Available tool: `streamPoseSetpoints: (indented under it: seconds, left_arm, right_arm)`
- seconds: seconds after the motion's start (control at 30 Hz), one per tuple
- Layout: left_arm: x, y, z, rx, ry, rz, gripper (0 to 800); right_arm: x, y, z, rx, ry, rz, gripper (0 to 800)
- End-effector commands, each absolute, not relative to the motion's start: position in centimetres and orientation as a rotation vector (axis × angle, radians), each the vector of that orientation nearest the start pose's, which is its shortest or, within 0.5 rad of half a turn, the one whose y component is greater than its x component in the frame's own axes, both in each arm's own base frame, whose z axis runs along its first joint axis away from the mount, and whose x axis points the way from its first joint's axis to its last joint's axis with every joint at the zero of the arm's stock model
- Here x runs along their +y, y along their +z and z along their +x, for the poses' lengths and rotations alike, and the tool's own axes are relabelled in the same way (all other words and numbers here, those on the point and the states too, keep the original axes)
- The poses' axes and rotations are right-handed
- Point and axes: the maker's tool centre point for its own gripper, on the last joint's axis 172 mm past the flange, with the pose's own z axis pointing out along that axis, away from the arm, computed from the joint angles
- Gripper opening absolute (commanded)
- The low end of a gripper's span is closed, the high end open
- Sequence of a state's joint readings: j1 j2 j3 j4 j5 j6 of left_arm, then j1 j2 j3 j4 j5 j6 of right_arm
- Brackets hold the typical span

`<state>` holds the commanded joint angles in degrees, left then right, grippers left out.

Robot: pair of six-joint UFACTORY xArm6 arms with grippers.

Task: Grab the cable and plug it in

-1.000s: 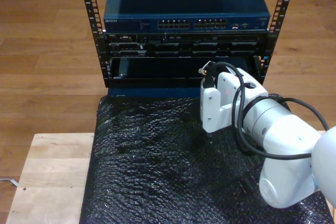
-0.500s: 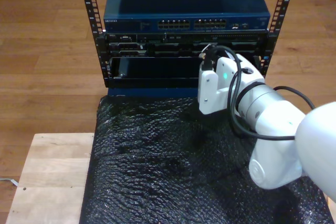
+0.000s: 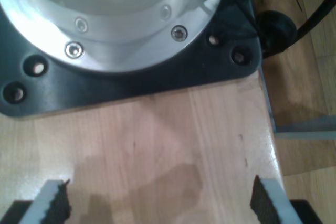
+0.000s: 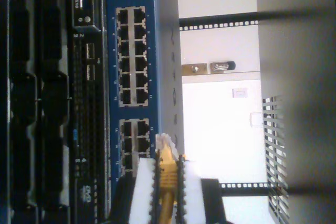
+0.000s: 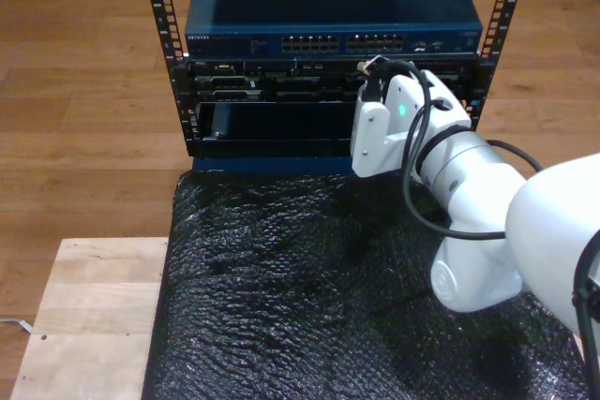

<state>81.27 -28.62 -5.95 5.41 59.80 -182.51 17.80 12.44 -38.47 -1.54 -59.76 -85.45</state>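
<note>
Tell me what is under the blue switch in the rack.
Under the blue switch sit black rack units and, lower, a dark open bay. My second arm covers their part toward the exterior view's right.

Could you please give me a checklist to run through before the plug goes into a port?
1. Cable held in my second gripper: ok.
2. Clear plug sticks out past the pads: ok.
3. Plug faces the blue switch: ok.
4. Plug lined up with one port: cannot tell.
5. Plug seated: not ok, short of the ports.
6. My first gripper is open over bare wood, away from the rack: ok.
</note>
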Motion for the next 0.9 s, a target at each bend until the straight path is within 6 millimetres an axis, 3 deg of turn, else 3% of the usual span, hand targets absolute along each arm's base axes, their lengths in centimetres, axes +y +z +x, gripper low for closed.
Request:
streamPoseSetpoints:
  seconds: [0.17, 0.33, 0.53, 0.9]
  left_arm:
    - [12.5, 2.9, 0.1, 2.683, -0.401, -2.252, 800]
    - [12.5, 2.9, 0.1, 2.683, -0.401, -2.252, 800]
    - [12.5, 2.9, 0.1, 2.682, -0.399, -2.251, 800]
    - [12.5, 2.9, 0.1, 2.682, -0.399, -2.251, 800]
  right_arm:
    - [19.2, 31.4, 58.6, 1.464, 1.451, 1.161, 0]
    - [19.2, 31.1, 60.9, 1.431, 1.44, 1.161, 0]
    - [17.6, 31.1, 62.8, 1.341, 1.397, 1.136, 0]
    - [15.5, 31.8, 61.6, 1.205, 1.3, 1.08, 0]
